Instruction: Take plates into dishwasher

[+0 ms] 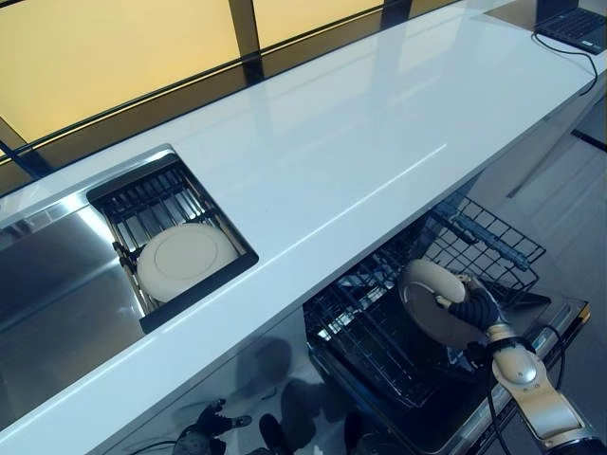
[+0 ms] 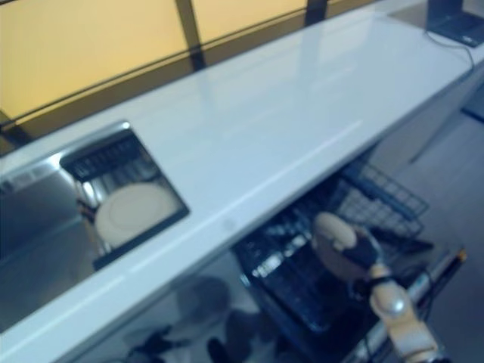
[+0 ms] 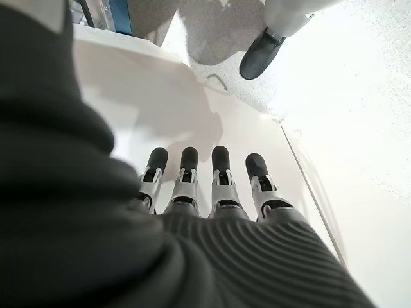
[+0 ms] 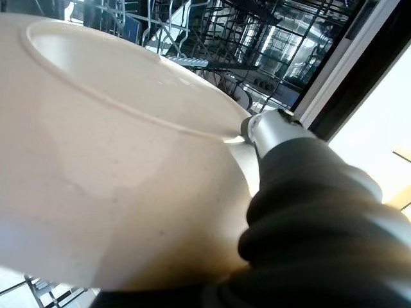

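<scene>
From the left eye view, the right hand (image 1: 471,308) grips a cream plate (image 1: 429,296) by its edge, holding it tilted above the dark wire rack (image 1: 398,332) of the open dishwasher (image 1: 560,318) below the white bench (image 1: 341,152). A second cream plate (image 1: 183,259) lies in the dark-framed drainer basket (image 1: 204,284) set into the bench beside the steel sink (image 1: 47,294); a laptop (image 1: 574,24) sits at the bench's far end. The right eye view shows the same arrangement. In the left wrist view, the left hand (image 3: 212,186) has its fingers (image 3: 220,160) straight and side by side, holding nothing, over a pale surface; the robot's dark foot (image 3: 260,54) shows on the floor beyond. In the right wrist view, the held plate fills most of the frame, the thumb (image 4: 273,131) pressed on its rim, with rack wires behind.
</scene>
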`<state>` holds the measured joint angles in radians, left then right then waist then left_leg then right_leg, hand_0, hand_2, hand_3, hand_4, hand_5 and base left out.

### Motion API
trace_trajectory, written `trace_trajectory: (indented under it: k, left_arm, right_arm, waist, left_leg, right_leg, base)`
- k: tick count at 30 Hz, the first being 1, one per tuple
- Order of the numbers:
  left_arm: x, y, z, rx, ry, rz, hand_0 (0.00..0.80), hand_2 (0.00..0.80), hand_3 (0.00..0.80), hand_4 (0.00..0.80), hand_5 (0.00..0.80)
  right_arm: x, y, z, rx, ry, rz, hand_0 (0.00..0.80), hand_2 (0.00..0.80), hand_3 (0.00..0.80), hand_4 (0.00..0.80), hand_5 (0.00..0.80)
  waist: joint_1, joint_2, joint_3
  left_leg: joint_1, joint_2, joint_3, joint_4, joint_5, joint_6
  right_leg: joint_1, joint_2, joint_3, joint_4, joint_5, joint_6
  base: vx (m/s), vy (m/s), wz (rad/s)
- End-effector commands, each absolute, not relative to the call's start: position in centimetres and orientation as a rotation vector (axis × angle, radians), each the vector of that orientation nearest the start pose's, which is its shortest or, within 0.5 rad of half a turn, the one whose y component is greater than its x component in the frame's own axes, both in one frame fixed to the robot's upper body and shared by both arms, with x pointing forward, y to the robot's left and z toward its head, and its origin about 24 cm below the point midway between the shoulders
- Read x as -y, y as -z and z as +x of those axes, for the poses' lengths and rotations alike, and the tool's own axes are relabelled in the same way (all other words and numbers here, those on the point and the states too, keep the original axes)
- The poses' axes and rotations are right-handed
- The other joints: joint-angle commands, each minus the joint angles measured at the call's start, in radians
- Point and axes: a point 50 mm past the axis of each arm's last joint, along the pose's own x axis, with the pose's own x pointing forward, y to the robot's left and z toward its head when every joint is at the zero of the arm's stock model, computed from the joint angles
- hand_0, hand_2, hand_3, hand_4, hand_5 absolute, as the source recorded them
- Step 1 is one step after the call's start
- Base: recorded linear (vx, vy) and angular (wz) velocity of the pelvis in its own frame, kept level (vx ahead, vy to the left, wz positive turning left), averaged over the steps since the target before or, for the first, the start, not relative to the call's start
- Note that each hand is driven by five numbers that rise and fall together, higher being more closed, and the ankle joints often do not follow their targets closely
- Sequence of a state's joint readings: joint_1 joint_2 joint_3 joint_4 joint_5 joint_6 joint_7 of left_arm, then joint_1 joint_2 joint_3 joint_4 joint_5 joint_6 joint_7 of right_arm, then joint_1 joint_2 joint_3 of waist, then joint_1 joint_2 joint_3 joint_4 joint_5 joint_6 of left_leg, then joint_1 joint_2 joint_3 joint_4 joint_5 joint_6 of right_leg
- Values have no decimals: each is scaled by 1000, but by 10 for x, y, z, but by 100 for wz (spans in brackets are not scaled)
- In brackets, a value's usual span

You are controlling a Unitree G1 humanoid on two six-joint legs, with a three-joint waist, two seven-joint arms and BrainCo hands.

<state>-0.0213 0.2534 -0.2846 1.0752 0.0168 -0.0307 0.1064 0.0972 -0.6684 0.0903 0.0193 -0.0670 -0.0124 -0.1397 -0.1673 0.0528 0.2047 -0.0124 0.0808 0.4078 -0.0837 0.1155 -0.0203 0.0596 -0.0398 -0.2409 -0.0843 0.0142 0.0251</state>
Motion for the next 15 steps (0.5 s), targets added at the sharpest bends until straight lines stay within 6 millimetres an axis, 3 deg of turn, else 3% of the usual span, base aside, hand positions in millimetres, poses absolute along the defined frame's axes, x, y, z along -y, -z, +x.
trace_trajectory:
  k: [1,15]
  left_arm:
    - [-230,139,149,-968,26,481,0,0,0,0,0]
    - [-226,139,149,-971,61,506,0,0,0,0,0]
  right_arm:
    - [248,-77,251,60,31,-739,800,800,800,800,800]
    - [241,-47,258,-97,-38,-866,800,800,800,800,800]
  waist:
    - [30,-69,2]
    - [64,-72,7]
  left_leg:
    - [-12,4,-38,8,-64,-33]
    - [-19,4,-58,12,-54,-39]
  right_leg:
    - [-21,42,-21,123,-142,-59]
    - [-4,43,-38,110,-140,-62]
  base:
    - [0,0,0]
    - [3,4,2]
